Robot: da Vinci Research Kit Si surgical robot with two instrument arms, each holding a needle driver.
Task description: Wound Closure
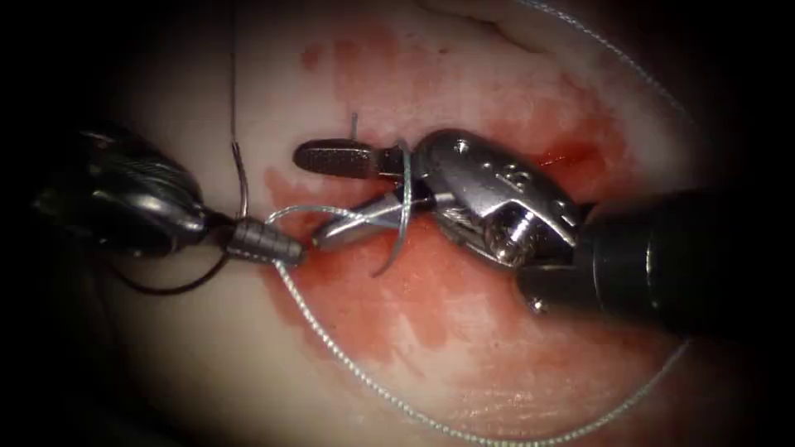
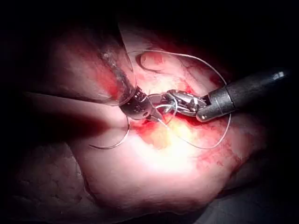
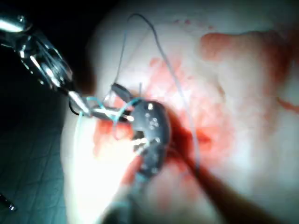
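Endoscope view: red fluid (image 1: 464,290) on tissue (image 1: 207,356)

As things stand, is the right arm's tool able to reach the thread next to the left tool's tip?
Probably yes: the right tool stands open, thread draped over it, close to the left tool, which looks shut on the thread.
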